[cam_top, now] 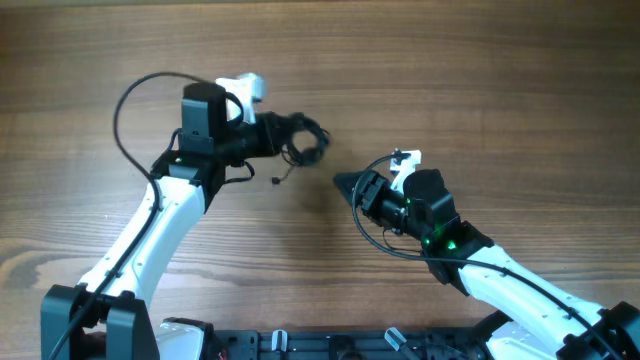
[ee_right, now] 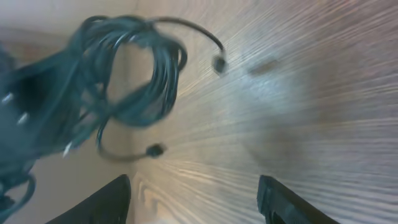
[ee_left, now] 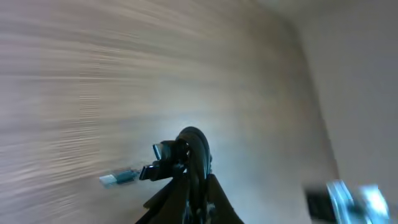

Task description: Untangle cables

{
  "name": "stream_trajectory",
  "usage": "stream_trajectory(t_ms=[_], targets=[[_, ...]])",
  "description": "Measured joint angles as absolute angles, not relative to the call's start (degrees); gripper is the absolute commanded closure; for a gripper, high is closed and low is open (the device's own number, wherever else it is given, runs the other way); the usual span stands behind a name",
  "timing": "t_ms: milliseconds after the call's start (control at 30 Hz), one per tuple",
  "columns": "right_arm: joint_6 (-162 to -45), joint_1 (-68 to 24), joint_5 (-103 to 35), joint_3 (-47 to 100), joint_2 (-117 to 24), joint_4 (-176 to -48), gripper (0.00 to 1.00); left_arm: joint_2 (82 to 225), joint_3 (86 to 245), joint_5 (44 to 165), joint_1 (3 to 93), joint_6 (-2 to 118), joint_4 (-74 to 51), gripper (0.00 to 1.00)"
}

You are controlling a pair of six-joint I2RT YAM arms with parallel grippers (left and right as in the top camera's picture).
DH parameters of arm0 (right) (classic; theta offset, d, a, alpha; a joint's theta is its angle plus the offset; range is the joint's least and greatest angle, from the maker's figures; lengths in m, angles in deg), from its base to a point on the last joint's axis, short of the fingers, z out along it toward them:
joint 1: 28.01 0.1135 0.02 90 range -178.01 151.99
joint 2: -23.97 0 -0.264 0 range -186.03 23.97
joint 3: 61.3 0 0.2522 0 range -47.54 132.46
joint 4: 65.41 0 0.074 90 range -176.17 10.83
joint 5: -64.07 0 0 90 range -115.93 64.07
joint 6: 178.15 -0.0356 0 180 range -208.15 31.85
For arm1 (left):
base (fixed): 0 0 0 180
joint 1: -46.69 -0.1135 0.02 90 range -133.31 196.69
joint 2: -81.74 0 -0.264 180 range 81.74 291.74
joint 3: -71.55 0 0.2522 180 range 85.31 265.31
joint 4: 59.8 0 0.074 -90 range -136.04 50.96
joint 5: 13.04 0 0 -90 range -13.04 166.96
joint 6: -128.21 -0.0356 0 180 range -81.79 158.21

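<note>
On the left gripper [cam_top: 284,133] the jaws clamp shut, apparently on the cables [cam_top: 308,143]; on the right gripper [ee_right: 196,202] they gape empty. Tugging blindly could cinch them tighter.

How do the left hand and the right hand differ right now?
The left hand is shut; the right hand is open. The left hand grips the tangled cables; the right hand holds nothing, only bare table showing between its fingers. The left hand is at the bundle; the right hand sits apart from it. Both point toward the cables.
</note>
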State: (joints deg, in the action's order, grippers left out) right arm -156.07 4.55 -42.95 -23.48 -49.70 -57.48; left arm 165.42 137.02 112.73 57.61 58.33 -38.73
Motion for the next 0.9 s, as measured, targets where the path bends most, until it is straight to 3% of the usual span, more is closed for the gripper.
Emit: stream_trajectory(t_ms=[100,200,367,433,467,533,700,800,900], targets=[[-154.4,4.5,-41.2,-23.5,-49.7,-57.5,0.3,165.4,137.0,125.6,57.7,48.1,-38.6,0.96],[-153.4,4.5,-41.3,-23.5,-49.7,-57.4,0.44,165.4,137.0,133.3,56.9,42.2,-38.5,0.96],[-151.0,4.5,-41.7,-23.5,-49.7,-56.8,0.43,165.4,137.0,137.3,55.2,37.7,-34.8,0.96],[-150.3,4.5,-42.0,-23.5,-49.7,-55.9,0.22,165.4,137.0,137.4,54.3,36.9,-34.2,0.96],[-149.3,4.5,-41.9,-23.5,-49.7,-55.9,0.0,165.4,137.0,137.0,53.7,36.8,-34.0,0.96],[-146.8,4.5,-40.8,-23.5,-49.7,-56.3,0.02,165.4,137.0,136.4,51.0,36.8,-32.0,0.96],[-143.3,4.5,-37.4,-23.5,-49.7,-55.9,0.36,165.4,137.0,141.8,46.2,36.8,-27.1,0.93],[-138.1,4.5,-39.7,-23.5,-49.7,-55.5,0.37,165.4,137.0,146.0,46.2,36.8,-25.4,0.93],[-132.2,4.5,-45.0,-23.5,-49.7,-55.5,0.31,165.4,137.0,150.3,46.2,37.2,-25.4,0.94]])
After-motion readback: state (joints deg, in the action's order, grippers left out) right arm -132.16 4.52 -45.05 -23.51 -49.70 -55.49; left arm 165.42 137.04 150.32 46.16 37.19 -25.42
